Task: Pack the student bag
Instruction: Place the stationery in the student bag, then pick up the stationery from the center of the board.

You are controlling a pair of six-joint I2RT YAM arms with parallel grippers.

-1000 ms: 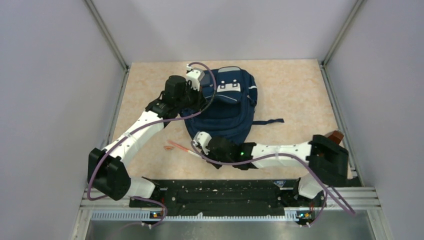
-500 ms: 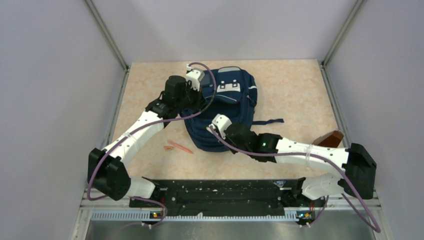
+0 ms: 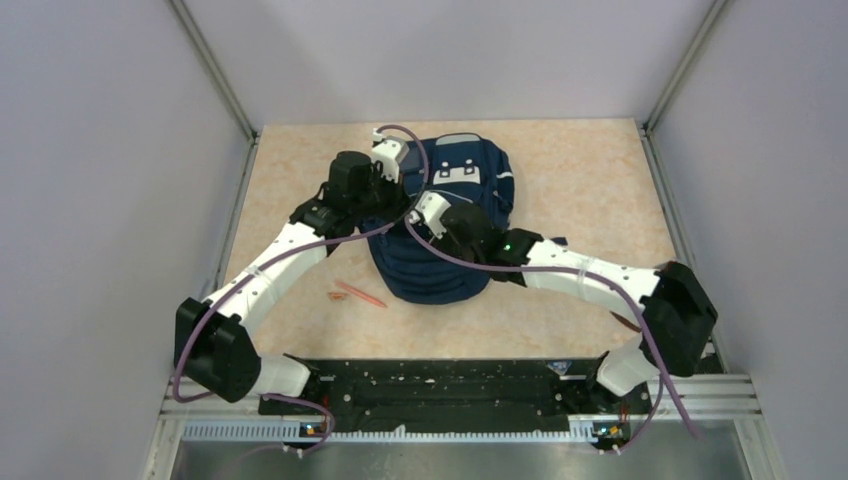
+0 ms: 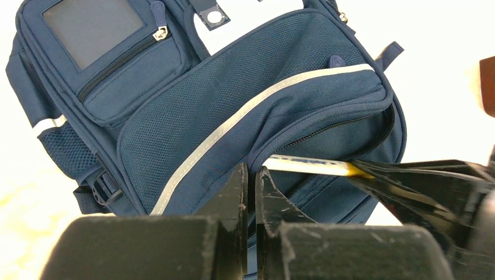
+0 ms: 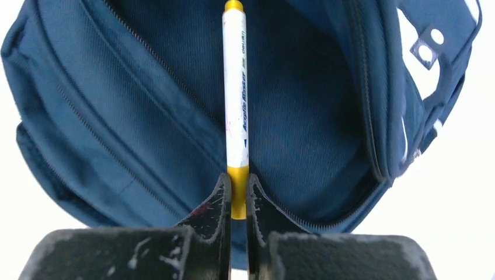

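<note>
The student bag (image 3: 465, 190) is a navy-blue backpack with grey-white stripes, lying in the middle of the table. My left gripper (image 3: 396, 203) is shut on the fabric edge of its open main pocket (image 4: 251, 175) and holds it up. My right gripper (image 3: 416, 217) is shut on the yellow end of a white-and-yellow marker (image 5: 236, 105). The marker points into the open pocket of the bag (image 5: 303, 105). It also shows in the left wrist view (image 4: 309, 166), entering under the lifted edge of the bag (image 4: 233, 99).
An orange-red pencil (image 3: 357, 293) lies on the table left of the bag's near end. A brown object (image 4: 488, 81) sits at the right edge of the left wrist view. A dark strap (image 3: 536, 243) trails to the bag's right. Grey walls enclose the table.
My right arm has swung from the table's front, near the pencil, up over the bag, bringing the marker to the open pocket. My left arm has stayed put, holding the bag's edge.
</note>
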